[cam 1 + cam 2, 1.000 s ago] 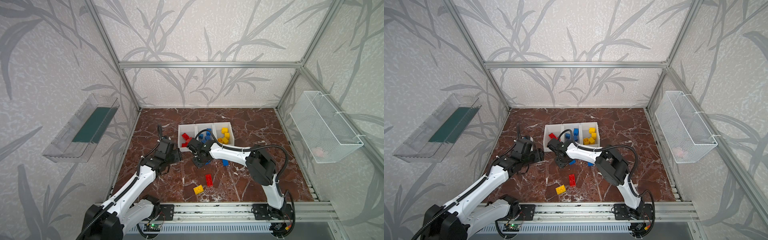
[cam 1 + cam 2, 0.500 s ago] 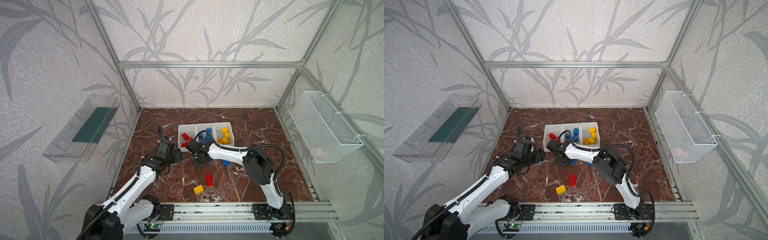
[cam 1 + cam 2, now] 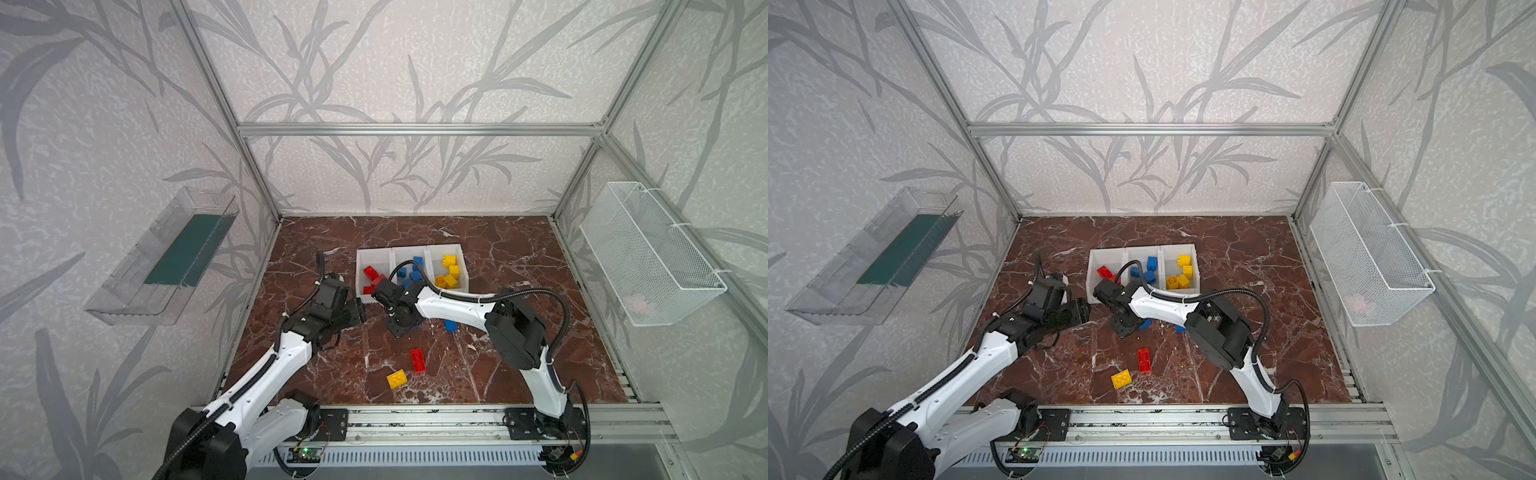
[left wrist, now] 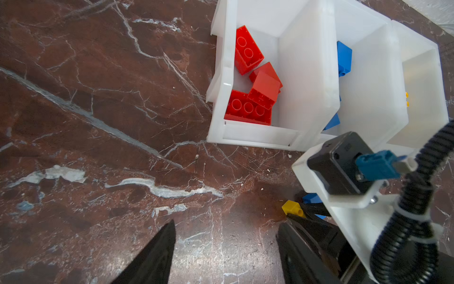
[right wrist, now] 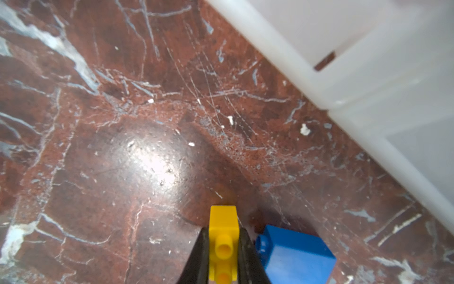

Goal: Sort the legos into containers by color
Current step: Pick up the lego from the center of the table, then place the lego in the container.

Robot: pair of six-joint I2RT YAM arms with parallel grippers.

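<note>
The right gripper (image 5: 223, 232) now pinches a yellow brick (image 5: 223, 220), ready for its bin (image 3: 444, 250); the left gripper (image 4: 226, 225) hangs half open, empty.

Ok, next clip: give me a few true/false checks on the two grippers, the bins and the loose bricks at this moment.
1. The right gripper is shut on a yellow brick. True.
2. The left gripper holds a red brick. False: its jaws stand open with nothing between them.
3. A blue brick lies on the table close beside the gripped brick. True.
4. The middle bin holds yellow bricks. False: it holds blue bricks.
5. No bricks are left loose on the table. False: a loose red brick and a loose yellow brick lie there, among others.
</note>
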